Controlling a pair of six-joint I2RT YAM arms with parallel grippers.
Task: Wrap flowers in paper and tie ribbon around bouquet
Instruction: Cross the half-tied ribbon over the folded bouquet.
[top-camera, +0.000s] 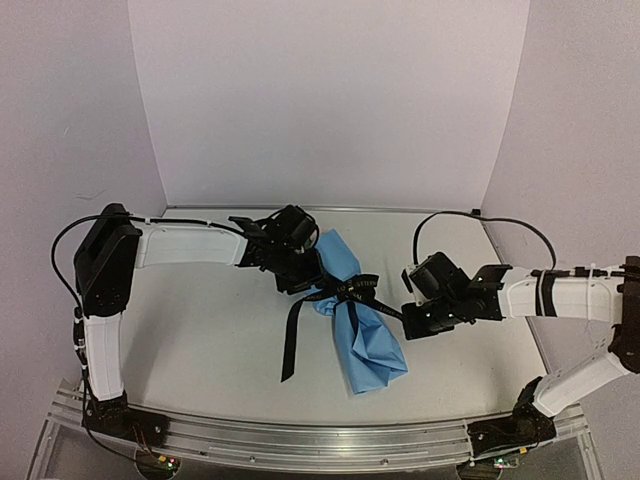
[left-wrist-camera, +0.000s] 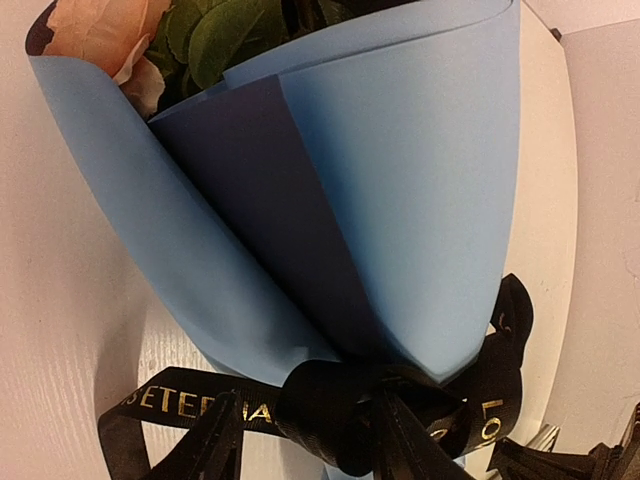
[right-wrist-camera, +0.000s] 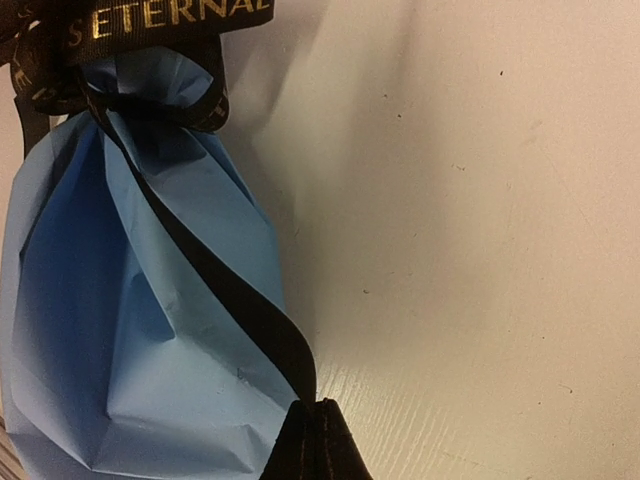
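— what's nearest us?
— the crumpled stem end of the bouquet (top-camera: 372, 352), wrapped in light blue paper (right-wrist-camera: 150, 380). it lies slantwise mid-counter (top-camera: 200, 330), pointing toward the near edge. a loose tail of the black ribbon (top-camera: 290, 340) trails beside it on the left.
— and the right gripper (right-wrist-camera: 315, 425)?
— closed tight on the other ribbon tail, just off the bundle toward the right edge. that strand runs up across the paper to the band at the waist.
— the left gripper (top-camera: 300, 278)?
— farther back, at the knot, jaws part-way apart with the knot between them. i can't tell if they pinch it.
— the flowers (left-wrist-camera: 100, 30)?
— at the far end, a pale pink rose and green leaves (left-wrist-camera: 215, 35) peeking from the cone's mouth.
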